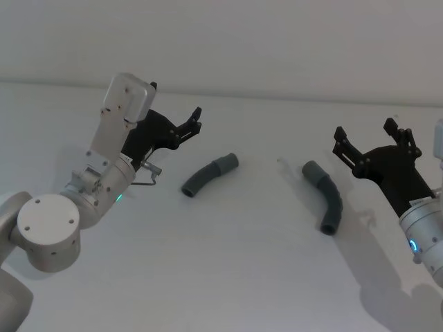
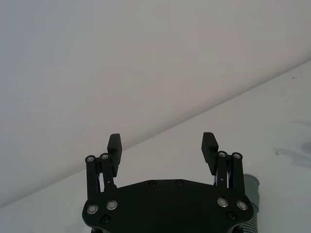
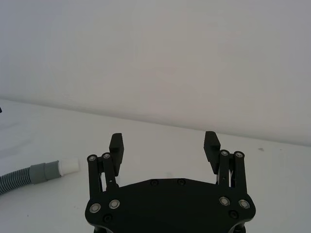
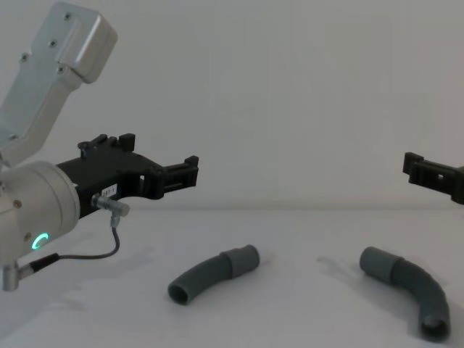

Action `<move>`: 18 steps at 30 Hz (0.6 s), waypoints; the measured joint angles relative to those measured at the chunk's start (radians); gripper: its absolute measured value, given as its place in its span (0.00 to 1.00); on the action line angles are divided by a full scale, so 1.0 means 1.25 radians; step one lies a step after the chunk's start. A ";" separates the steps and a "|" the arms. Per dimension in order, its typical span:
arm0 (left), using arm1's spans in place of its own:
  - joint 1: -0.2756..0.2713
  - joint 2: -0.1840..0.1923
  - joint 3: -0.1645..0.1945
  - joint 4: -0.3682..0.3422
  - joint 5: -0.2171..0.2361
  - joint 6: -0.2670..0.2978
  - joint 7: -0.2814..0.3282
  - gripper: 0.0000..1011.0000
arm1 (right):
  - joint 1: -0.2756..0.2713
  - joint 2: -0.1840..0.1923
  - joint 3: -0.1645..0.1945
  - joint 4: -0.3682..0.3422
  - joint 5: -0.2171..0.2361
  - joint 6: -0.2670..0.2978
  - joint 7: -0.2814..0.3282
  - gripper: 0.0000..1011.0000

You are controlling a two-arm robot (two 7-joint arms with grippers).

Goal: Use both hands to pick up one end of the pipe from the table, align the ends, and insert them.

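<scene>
Grey ribbed hose lies in two pieces, well apart toward the far edge of the white surface [image 1: 249, 270], cuffed ends [image 1: 227, 163] facing each other. Both hands hover wide open and empty: the left hand [image 1: 197, 120] beside the left piece [image 1: 208, 175], the right hand [image 1: 365, 130] by the right piece [image 1: 327, 196]. Each should close squarely just behind its cuff, leaving the ends free to meet.

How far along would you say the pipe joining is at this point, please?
Nothing is done yet: the left pipe piece and right pipe piece lie apart on the table. The left claw and right claw hover open, empty. Grasping, aligning and inserting remain.
</scene>
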 joint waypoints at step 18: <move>0.000 0.000 0.000 0.000 0.000 0.000 0.000 0.99 | 0.000 0.000 0.000 0.000 0.000 0.000 0.000 0.99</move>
